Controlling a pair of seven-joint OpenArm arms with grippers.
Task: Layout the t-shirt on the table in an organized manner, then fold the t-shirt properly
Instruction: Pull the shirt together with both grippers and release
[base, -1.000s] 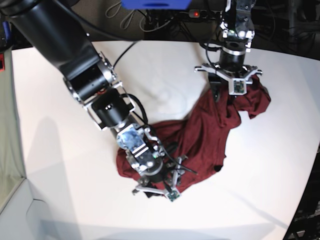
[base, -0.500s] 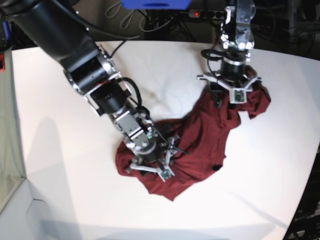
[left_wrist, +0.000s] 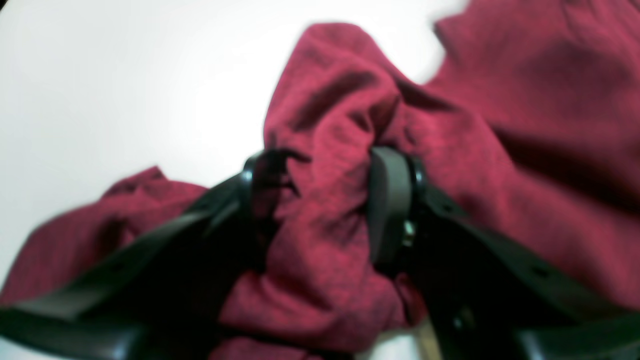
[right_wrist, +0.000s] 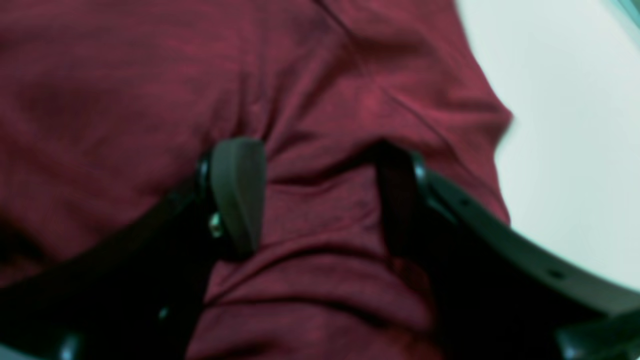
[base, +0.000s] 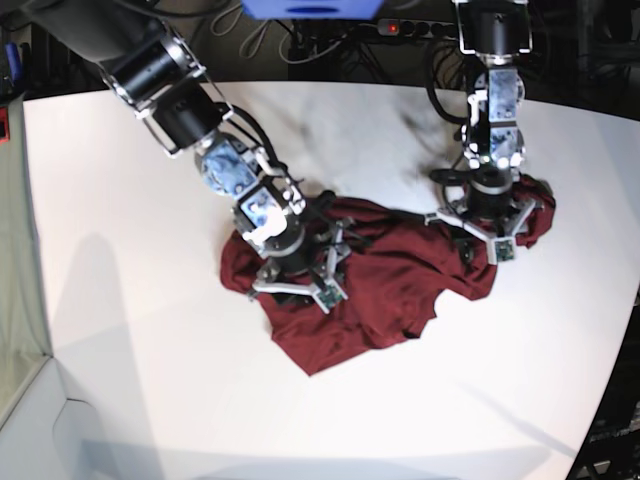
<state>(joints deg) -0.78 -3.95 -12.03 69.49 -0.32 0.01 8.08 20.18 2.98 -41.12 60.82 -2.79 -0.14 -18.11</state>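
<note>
Two arms are reaching down onto the white desk in the base view, where wide bare surface is lying all around the t-shirt. The crumpled shirt is stretching roughly left to right across the middle, with the right hand planted on its left part and the left hand at its right end. In the left wrist view, the left hand is pinching a bunched fold. In the right wrist view, the right hand is spreading wide, straddling cloth.
</note>
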